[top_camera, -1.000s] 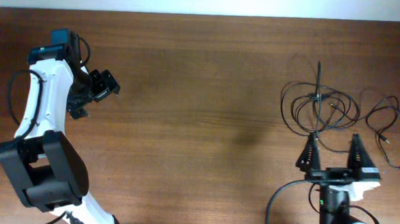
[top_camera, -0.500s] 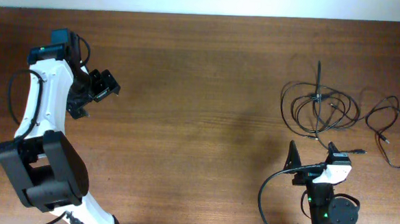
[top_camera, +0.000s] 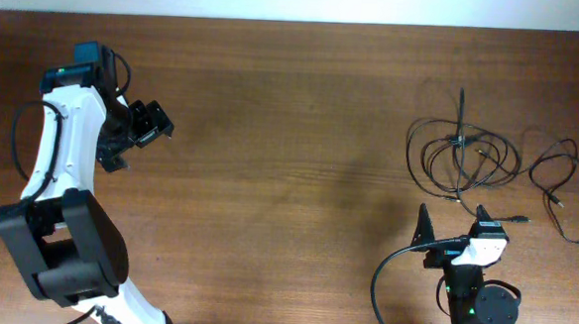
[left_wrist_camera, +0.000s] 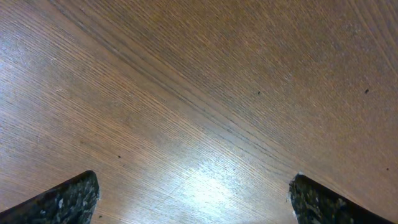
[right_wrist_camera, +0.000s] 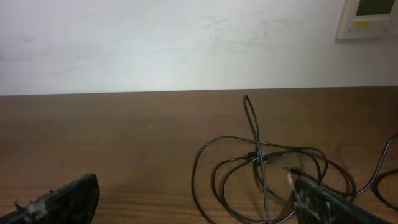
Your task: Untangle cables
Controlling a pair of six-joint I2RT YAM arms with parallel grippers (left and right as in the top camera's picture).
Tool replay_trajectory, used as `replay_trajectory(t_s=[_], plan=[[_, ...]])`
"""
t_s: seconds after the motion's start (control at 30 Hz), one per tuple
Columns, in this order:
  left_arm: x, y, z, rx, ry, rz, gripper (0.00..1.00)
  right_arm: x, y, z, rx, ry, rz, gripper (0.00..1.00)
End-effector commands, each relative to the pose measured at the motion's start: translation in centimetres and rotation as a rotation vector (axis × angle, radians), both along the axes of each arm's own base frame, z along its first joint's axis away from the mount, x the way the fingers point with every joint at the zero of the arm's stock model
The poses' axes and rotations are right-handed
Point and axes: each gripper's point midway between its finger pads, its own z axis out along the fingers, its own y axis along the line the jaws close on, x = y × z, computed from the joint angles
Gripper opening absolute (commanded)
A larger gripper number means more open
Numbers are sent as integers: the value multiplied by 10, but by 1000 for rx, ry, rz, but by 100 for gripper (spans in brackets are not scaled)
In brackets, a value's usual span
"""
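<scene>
L gripper [left_wrist_camera: 193,200] open, R gripper [right_wrist_camera: 196,200] open

Brown wooden table [top_camera: 288,182] against white wall [right_wrist_camera: 155,43].

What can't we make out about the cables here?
- Overhead: cables too thin to tell which strand crosses over which, or count them; the far-right loop runs off the frame edge.
- Right wrist: near loops hidden behind the jaws of the right gripper; right edge cuts the rest.
- Left wrist: only table; no cables in view.

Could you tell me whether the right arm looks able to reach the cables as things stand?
Probably yes: the open right tool faces the cables, with only table between them.
</scene>
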Motion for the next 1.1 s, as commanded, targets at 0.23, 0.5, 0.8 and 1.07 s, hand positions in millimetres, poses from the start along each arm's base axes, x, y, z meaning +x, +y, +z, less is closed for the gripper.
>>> replay_trajectory(t_s=[0.23, 0.5, 0.8, 1.07], plan=[[2, -1, 2, -4, -8, -16, 99, 0, -2, -2, -10, 4, -7, 99], [2, -1, 2, -4, -8, -16, 99, 0, -2, -2, -10, 4, -7, 98], [2, -1, 10, 2, -32, -16, 99, 0, -2, -2, -10, 4, -7, 98], [-40, -11, 171, 118, -494, -17, 99, 0, -2, -2, -10, 4, -7, 99]])
